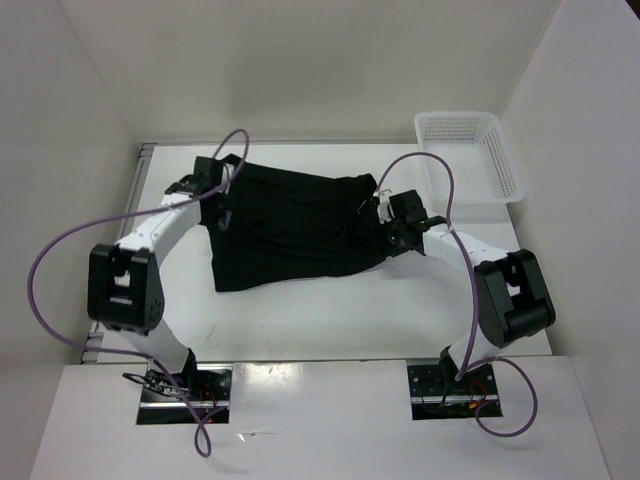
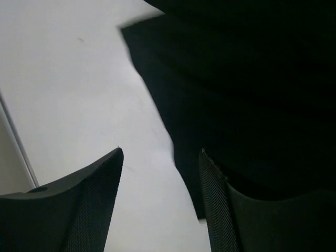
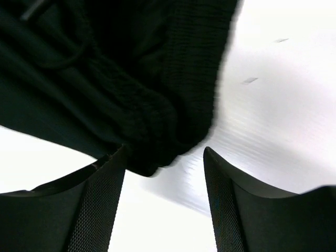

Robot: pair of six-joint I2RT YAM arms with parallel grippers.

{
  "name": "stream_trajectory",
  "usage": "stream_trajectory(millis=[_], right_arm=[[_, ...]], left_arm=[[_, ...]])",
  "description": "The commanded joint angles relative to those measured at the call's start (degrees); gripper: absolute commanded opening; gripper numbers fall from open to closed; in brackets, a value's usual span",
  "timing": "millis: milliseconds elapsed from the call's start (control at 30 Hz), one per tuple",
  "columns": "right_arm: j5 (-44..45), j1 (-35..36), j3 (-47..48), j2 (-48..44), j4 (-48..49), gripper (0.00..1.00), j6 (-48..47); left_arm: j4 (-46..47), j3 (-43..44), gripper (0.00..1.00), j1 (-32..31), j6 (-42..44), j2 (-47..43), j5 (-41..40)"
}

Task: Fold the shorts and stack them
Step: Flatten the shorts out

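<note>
**A:** What does the overhead camera give you?

**B:** The shorts (image 1: 290, 230) lie spread on the counter (image 1: 300, 320) between the two hands. The left hand (image 1: 222, 190) sits at one end of the cloth. The right hand (image 1: 385, 215) is at the other end, where the fabric bunches. From up there I can't read how far either hand is spread.

**A:** And the wrist cameras?

**B:** They settle it. The left hand's fingers (image 2: 89, 199) stand wide apart with bare counter between them. The black edge of the cloth runs just ahead and passes behind the finger on that camera's right. Nothing is pinched. The right hand's fingers (image 3: 100, 205) are wide too. A thick ribbed fold with a cord loop, the waistband, lies just ahead of the fingertips. Its nearest bulge is beside the finger on that camera's left, but I can't tell whether it touches.

**A:** The surroundings?

**B:** Only the overhead view shows them. The counter is plain white and walled in white on three sides. A white mesh basket (image 1: 470, 155) stands beyond the right hand at the far corner, apart from the shorts. Purple cables (image 1: 30, 270) loop off both arms.
</note>
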Motion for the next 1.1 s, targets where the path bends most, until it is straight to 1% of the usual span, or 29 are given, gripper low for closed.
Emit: stream_trajectory(millis=[0,33,67,100,133,200,233,267,333,500,567,633,667,800,833,867,900,967,1000,1033,1067], right_arm=[[4.25,-3.47,1.62,-3.6,0.73,0.66,-4.03],[4.87,-4.45,3.37,-4.12,0.73,0.64,-5.08],[5.4,-4.46,4.08,-4.74,0.73,0.62,-7.96],[5.41,-5.07,4.61,-4.75,0.73,0.59,-9.47],[4.27,-5.08,5.48,-4.75,-0.23,0.55,-10.18],[1.03,-5.08,6.72,-4.75,-1.9,0.54,-9.23],[-2.47,-5.08,6.72,-4.75,-2.43,0.54,-8.44],[-3.64,-5.08,6.2,-4.14,-2.43,0.54,-6.69],[-4.26,-5.08,4.62,-3.43,-1.04,0.54,-4.66],[-7.33,-5.08,1.46,-1.84,0.2,0.54,-4.04],[-7.34,-5.08,0.67,-1.23,1.52,0.54,-4.03],[-7.34,-5.08,-0.04,-0.7,2.23,0.5,-5.34],[-7.34,-5.08,-0.65,-0.09,2.23,0.47,-5.35],[-8.74,-5.08,-1.19,-0.09,2.75,0.47,-7.37],[-9.27,-5.08,-1.19,-0.09,2.75,0.45,-8.85],[-9.27,-5.08,-1.19,-0.09,2.75,0.42,-9.56],[-9.27,-5.08,-1.19,-0.09,2.75,0.4,-10.35],[-9.27,-4.55,-1.19,-0.09,2.75,0.33,-12.99],[-9.27,-4.55,-1.19,-0.09,2.75,0.22,-13.78],[-9.27,-3.94,-1.19,0.43,2.75,0.15,-15.96],[-9.27,-3.93,-1.19,0.44,2.75,0.08,-17.03]], left_arm=[[-9.34,-7.27,0.67,-6.76,0.19,-10.2,4.39],[-11.62,-9.55,0.67,-8.94,0.19,-11.52,5.97],[-11.64,-12.18,0.67,-10.18,0.19,-13.88,5.99],[-11.64,-17.08,0.66,-11.5,0.19,-14.69,5.29],[-12.25,-18.96,0.66,-12.47,0.19,-14.7,5.28],[-12.26,-21.34,0.66,-13.71,0.19,-14.7,5.89],[-11.56,-21.96,0.66,-13.71,0.19,-14.0,6.51],[-11.55,-21.97,0.66,-13.71,0.19,-14.0,6.51],[-9.71,-23.37,0.66,-14.33,0.19,-12.86,5.2],[-7.25,-24.78,0.66,-14.33,0.19,-11.54,4.67],[-4.36,-25.39,0.66,-14.33,0.19,-11.01,3.88],[-1.8,-25.92,0.64,-14.33,0.19,-9.61,3.27],[-1.19,-25.92,0.62,-14.33,0.19,-8.73,3.26],[0.66,-26.45,0.5,-14.33,0.19,-6.71,3.26],[1.19,-27.32,0.46,-14.33,0.19,-6.7,2.74],[1.89,-27.85,0.35,-14.33,0.19,-6.18,2.21],[1.89,-27.86,0.28,-14.33,0.19,-6.17,2.21],[1.89,-27.86,0.15,-14.33,0.19,-5.65,2.21],[1.89,-27.86,0.04,-14.33,0.19,-5.65,2.21],[1.89,-27.33,0.0,-14.33,0.19,-5.65,2.21],[1.89,-27.33,0.0,-14.33,0.19,-5.65,1.68]])
